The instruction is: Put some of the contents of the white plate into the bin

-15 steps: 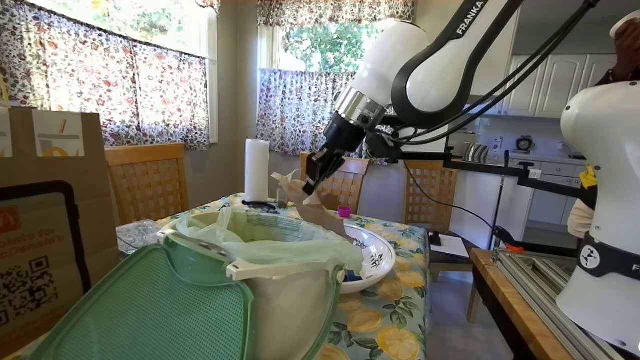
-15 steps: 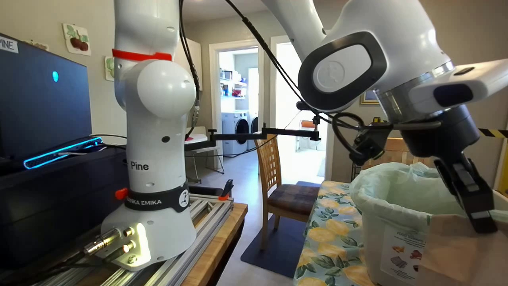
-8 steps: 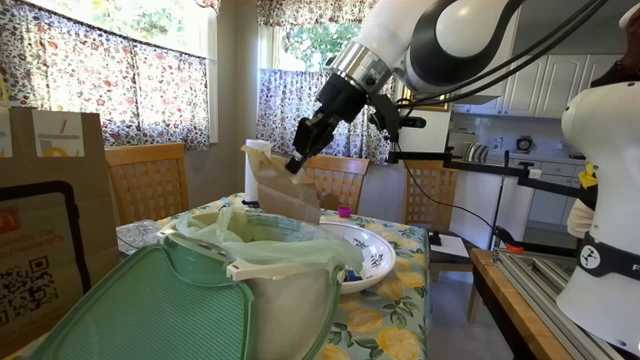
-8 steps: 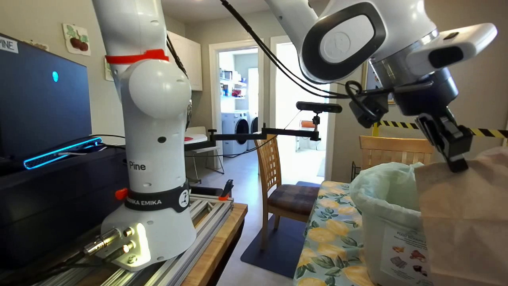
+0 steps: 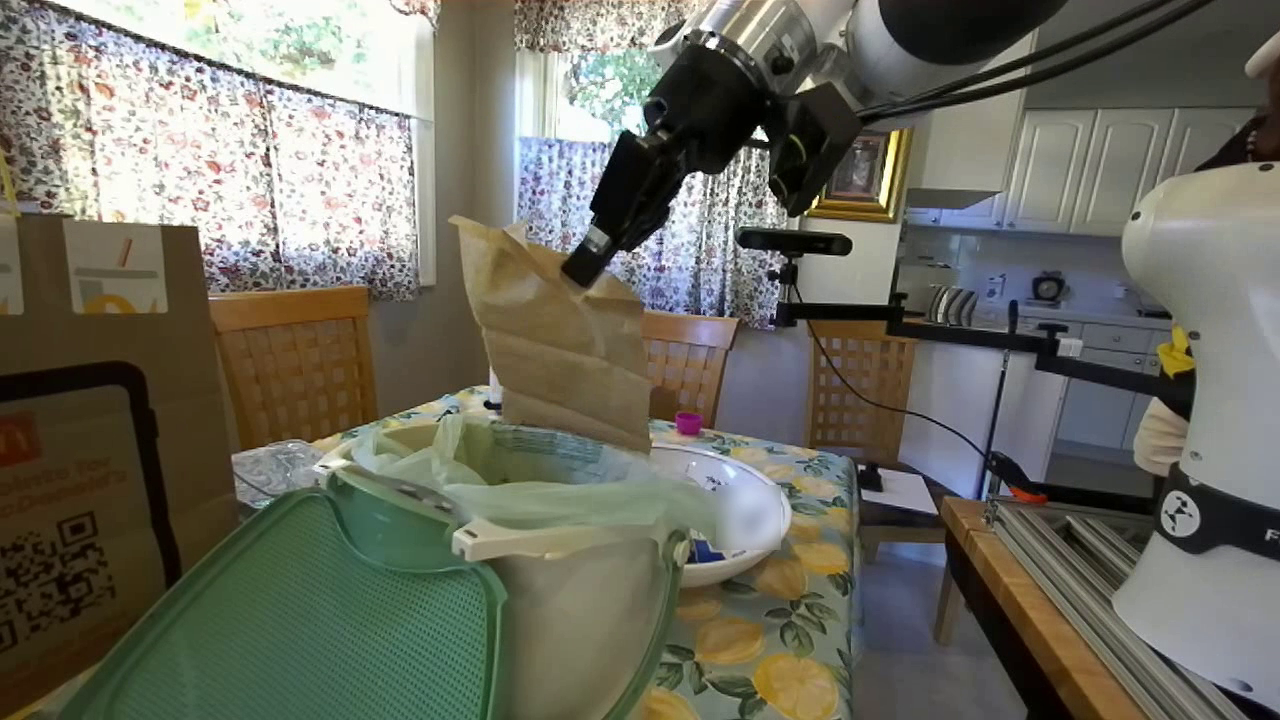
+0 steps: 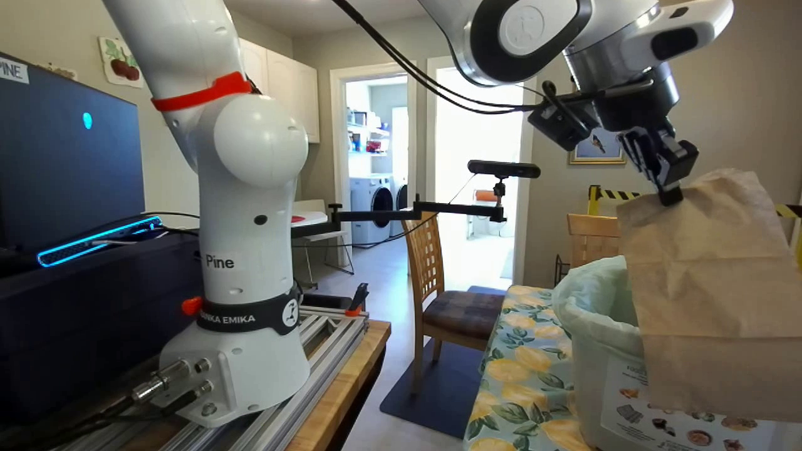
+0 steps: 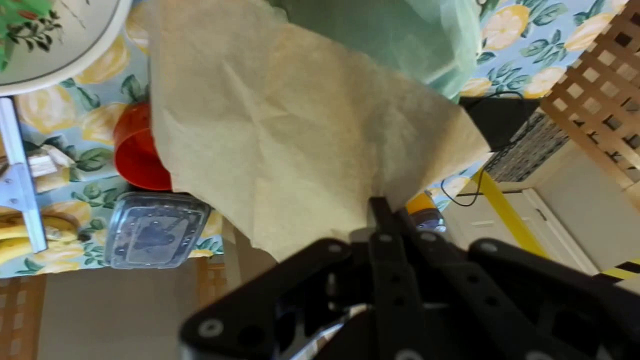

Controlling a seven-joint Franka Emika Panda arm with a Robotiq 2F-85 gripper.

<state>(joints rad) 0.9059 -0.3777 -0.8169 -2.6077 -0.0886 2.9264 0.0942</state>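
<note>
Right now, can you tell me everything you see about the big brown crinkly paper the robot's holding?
The light-brown crinkled paper looks thin and broad, with creases across it and an uneven top edge. It hangs from the black two-fingered gripper, which is shut on that edge. In an exterior view it partly hides the large off-white bin; I can't tell whether they touch.

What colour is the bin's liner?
Pale green; the liner shows best in an exterior view.
</note>
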